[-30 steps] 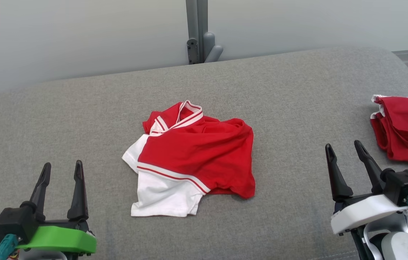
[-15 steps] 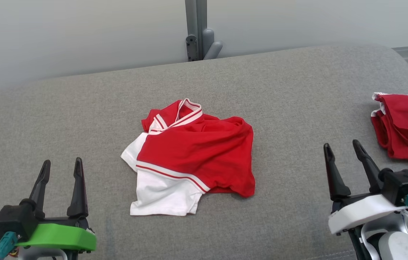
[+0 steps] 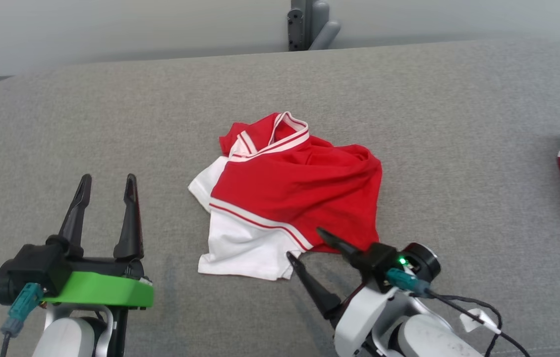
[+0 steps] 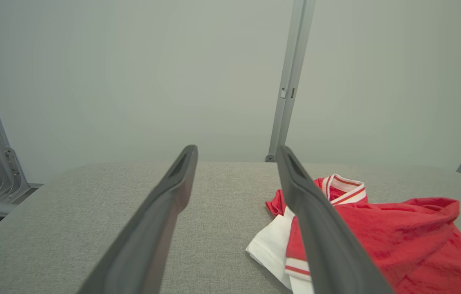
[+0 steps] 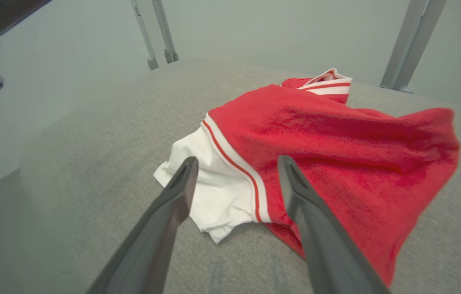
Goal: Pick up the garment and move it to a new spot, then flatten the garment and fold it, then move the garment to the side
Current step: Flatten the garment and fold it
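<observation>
My right hand, open and empty, hovers at the near edge of the red-and-white shirt on the grey desk; my left hand hangs open.

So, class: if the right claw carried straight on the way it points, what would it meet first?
Probably the garment: the open right claw points at its near white-and-red edge.

Open cushion all around garment
</observation>
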Motion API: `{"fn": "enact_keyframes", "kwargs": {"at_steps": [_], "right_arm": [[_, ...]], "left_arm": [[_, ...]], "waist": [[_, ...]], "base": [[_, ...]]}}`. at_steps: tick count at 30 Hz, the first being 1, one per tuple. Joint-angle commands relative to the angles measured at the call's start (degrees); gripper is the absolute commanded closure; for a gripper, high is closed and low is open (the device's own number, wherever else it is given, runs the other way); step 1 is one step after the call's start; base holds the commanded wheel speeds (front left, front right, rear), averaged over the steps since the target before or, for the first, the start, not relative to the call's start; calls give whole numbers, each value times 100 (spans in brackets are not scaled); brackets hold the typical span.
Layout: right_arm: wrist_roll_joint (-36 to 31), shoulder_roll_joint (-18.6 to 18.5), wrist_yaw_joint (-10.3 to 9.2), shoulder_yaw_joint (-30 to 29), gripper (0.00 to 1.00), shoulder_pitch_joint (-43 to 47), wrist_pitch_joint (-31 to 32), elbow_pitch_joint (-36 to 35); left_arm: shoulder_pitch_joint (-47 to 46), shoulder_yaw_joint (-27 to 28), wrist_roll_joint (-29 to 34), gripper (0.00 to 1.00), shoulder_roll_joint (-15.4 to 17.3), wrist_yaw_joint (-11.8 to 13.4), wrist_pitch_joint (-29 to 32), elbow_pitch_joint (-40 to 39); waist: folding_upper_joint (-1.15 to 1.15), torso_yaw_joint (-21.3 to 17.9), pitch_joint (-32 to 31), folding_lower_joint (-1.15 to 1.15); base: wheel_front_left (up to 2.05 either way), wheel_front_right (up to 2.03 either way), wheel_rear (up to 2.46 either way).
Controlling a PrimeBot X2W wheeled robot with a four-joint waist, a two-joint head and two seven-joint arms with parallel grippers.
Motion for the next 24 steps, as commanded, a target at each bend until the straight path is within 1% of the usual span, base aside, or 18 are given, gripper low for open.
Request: {"fn": "enact_keyframes", "kwargs": {"at_steps": [1, 5, 9, 13, 15, 16, 17, 18, 19, 21, 24], "right_arm": [[43, -50, -2, 102, 0, -137, -2, 103], [143, -148, -2, 829, 0, -716, -7, 866], [285, -195, -4, 1322, 0, -1221, -115, 1562], [356, -241, -3, 1824, 0, -1621, -27, 2229], [371, -241, -3, 2044, 0, -1757, 142, 2588], [415, -218, -3, 2122, 2, -1788, 165, 2730], [448, -212, -3, 2159, 56, -1825, 187, 2857], [469, -202, -4, 2205, 86, -1872, 206, 2961], [502, -177, -4, 2238, 100, -1917, 159, 3027], [523, -145, -3, 2297, 100, -2014, 57, 3085], [564, -75, -1, 2334, 100, -2204, -217, 2953]], "left_arm": [[-102, 4, 78, 0, -18, -16, -46, 26], [-333, -101, 78, 0, -128, -98, -120, 181], [-512, -159, 114, 0, -233, -171, -189, 331], [-647, -142, 136, 0, -297, -241, -233, 484], [-685, -113, 151, 0, -320, -265, -254, 547], [-708, -97, 160, 0, -333, -284, -261, 571], [-726, -85, 172, 0, -348, -289, -268, 577], [-736, -71, 189, 0, -361, -287, -273, 581], [-739, -58, 200, 0, -369, -292, -277, 578], [-756, -9, 226, 0, -375, -304, -271, 547], [-729, 86, 283, 0, -404, -295, -273, 485]], "waist": [[0, 414, 364, 0], [0, 752, 610, 0], [0, 996, 794, 0], [0, 1112, 898, 0], [0, 1132, 909, 0], [0, 1137, 915, 0], [0, 1140, 920, 0], [0, 1137, 925, 0], [0, 1130, 928, 0], [0, 1096, 920, 0], [0, 1005, 869, 0]], "base": [[0, 0, 0], [0, 0, 0], [0, 0, 0], [0, 0, 0], [0, 0, 0], [0, 0, 0], [0, 0, 0], [0, 0, 0], [0, 0, 0], [0, 0, 0], [0, 0, 0]]}}
